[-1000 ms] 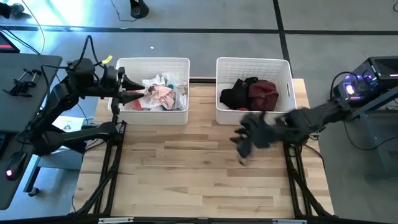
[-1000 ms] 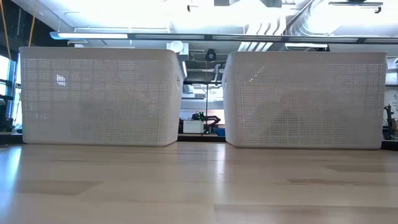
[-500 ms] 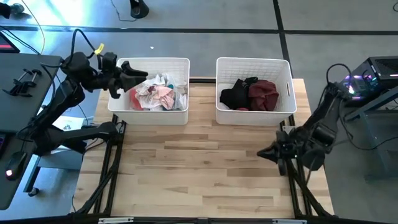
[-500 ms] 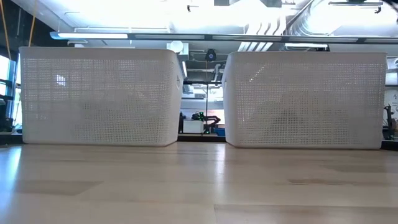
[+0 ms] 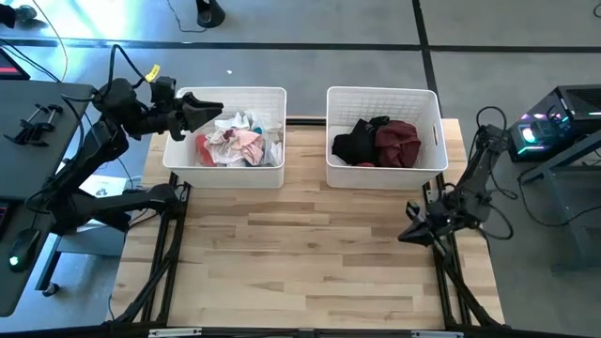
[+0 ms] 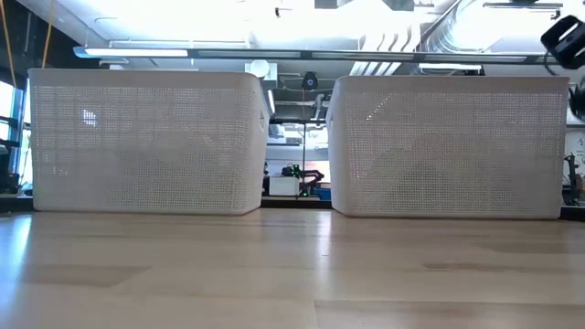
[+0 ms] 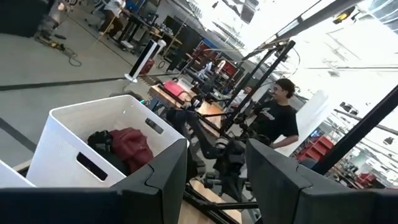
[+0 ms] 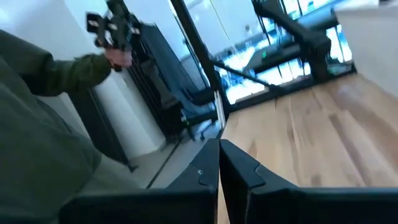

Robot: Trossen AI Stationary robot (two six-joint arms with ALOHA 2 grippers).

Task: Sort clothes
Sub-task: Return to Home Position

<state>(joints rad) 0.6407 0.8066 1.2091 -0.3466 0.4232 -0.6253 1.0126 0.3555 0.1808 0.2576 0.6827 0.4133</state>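
I have the wooden table filling the lower middle of the high view, with two white baskets side by side along its top edge. The left basket sits at upper centre-left and the right basket just right of centre, with a gap between them. In the low view they stand as two slatted walls, apart, and the room shows through the gap. My left arm reaches in from the frame's left, and the left gripper hangs over the upper left corner of the left basket. On its wrist view the fingers stand partly open and hold nothing. My right arm is folded down at the frame's right. The right gripper sits at the table's right edge, right of centre in the frame, pointing left. Its wrist view shows the fingers pressed together and empty. A person in a black shirt stands in the room at the upper right of the left wrist view. An olive sleeve fills the left of the right wrist view. The pale clothes, white, pink and coral, lie heaped in the left basket. The dark clothes, black beside maroon, lie in the right basket.
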